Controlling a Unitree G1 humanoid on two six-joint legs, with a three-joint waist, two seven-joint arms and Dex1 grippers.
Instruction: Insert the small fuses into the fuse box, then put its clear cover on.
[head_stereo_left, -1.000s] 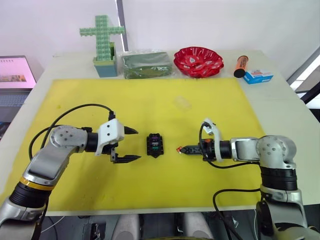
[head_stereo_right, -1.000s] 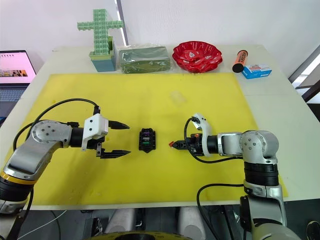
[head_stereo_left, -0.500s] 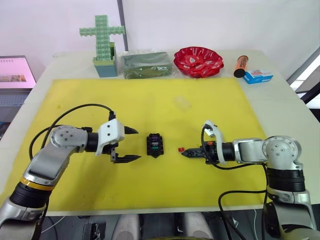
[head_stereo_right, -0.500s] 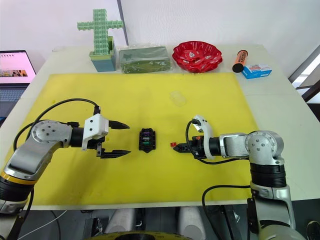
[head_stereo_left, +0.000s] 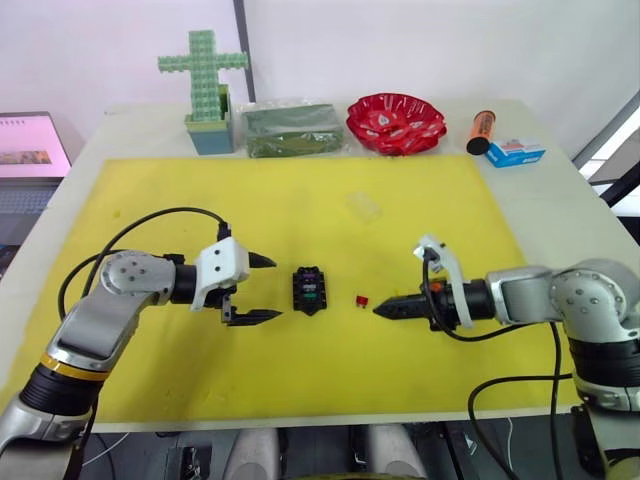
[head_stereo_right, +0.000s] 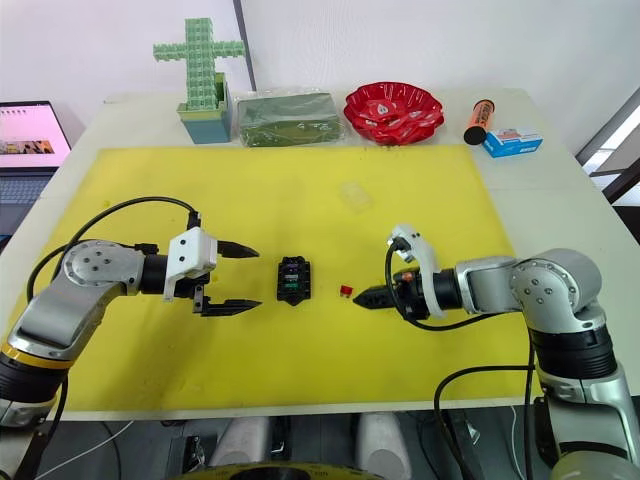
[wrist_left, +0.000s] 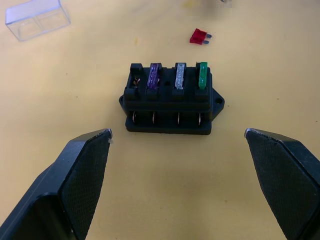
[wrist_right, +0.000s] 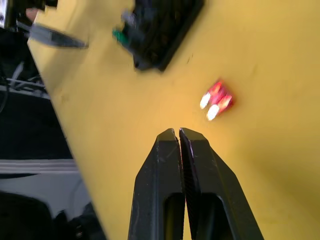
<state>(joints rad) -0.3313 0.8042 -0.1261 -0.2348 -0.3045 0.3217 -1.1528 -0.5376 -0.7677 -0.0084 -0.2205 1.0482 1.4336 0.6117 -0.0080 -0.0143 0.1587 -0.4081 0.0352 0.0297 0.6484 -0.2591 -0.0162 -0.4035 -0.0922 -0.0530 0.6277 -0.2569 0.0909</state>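
Observation:
The black fuse box (head_stereo_left: 309, 289) sits mid-mat with purple, grey and green fuses in its slots (wrist_left: 175, 77); one end slot is empty. A red fuse (head_stereo_left: 361, 300) lies flat on the mat just right of the box. My right gripper (head_stereo_left: 380, 312) is shut on nothing, its tip a short way right of the red fuse (wrist_right: 216, 100). My left gripper (head_stereo_left: 268, 289) stands wide open just left of the box, fingers either side of its line (wrist_left: 176, 135). The clear cover (head_stereo_left: 364, 207) lies farther back on the mat.
A yellow mat (head_stereo_left: 150, 190) covers the table. Along the back edge stand a green block cross (head_stereo_left: 205, 85), a dark green packet (head_stereo_left: 293, 130), a red bowl (head_stereo_left: 396, 122), an orange tube (head_stereo_left: 481, 132) and a small blue box (head_stereo_left: 516, 152). A laptop (head_stereo_left: 30, 150) sits at far left.
My right gripper has let go of the red fuse, which now lies on the mat, and has drawn back to the right. The left arm has not moved.

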